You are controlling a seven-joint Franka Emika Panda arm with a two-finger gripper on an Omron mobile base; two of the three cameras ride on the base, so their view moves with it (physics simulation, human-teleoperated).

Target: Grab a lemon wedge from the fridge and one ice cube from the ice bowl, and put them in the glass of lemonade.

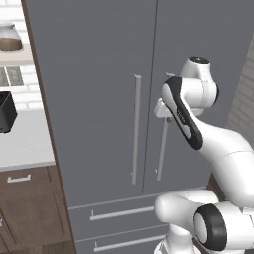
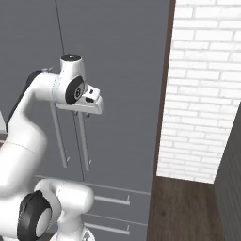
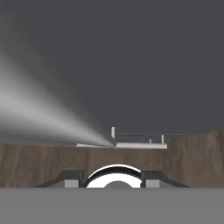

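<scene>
The tall grey fridge (image 1: 99,99) (image 2: 117,56) stands with both doors shut. My gripper (image 1: 162,113) (image 2: 87,113) hangs at the top of the right door's long bar handle (image 1: 161,154) (image 2: 84,150), pointing downward. In the hand view the gripper (image 3: 113,179) looks down the door front. The handle (image 3: 52,122) runs past as a pale blurred streak on the left. Both fingertips (image 3: 72,178) stand apart with nothing between them. The lemon wedge, ice cube, ice bowl and glass of lemonade are out of view.
Two fridge drawers (image 1: 119,213) sit below the doors. Left of the fridge are a counter with a dark appliance (image 1: 6,111), a jar (image 1: 10,37) on a shelf and brown wooden cabinets (image 1: 30,208). A white brick wall (image 2: 202,94) and wood floor (image 2: 183,212) lie to the right.
</scene>
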